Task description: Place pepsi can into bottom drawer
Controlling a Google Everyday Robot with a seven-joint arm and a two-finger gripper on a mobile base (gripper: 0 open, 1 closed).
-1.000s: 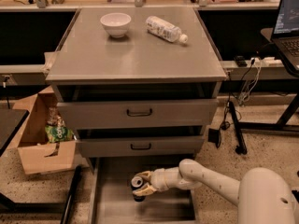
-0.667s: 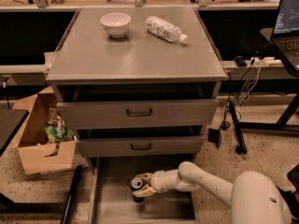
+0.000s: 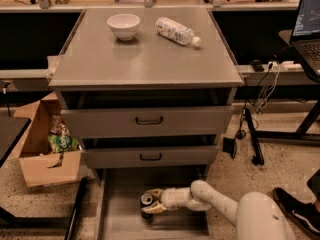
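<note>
**Can held over open bottom drawer, bottom centre of frame**

The gripper (image 3: 151, 202) is at bottom centre, low inside the pulled-out bottom drawer (image 3: 119, 211). The white arm (image 3: 215, 204) comes in from the lower right. The fingers (image 3: 152, 209) are closed around the pepsi can (image 3: 146, 199). The can is upright with its silver top showing, in the front half of the tray, left of the wrist. Cannot tell if its base touches the drawer floor.

Above the tray are two grey drawers, each slightly ajar:
- upper drawer (image 3: 110, 121)
- middle drawer (image 3: 110, 157)

On the counter (image 3: 145, 61), toward the top of the frame:
- white bowl (image 3: 123, 25), left of centre
- clear plastic bottle (image 3: 176, 31), on its side just right of the bowl, not touching it, cap pointing right

Left of the cabinet an open cardboard box (image 3: 40, 164) sits on the floor, with a green packet (image 3: 62, 143) inside. A laptop (image 3: 306, 19) is at the upper right edge. A dark shoe (image 3: 295, 211) is at lower right.
</note>
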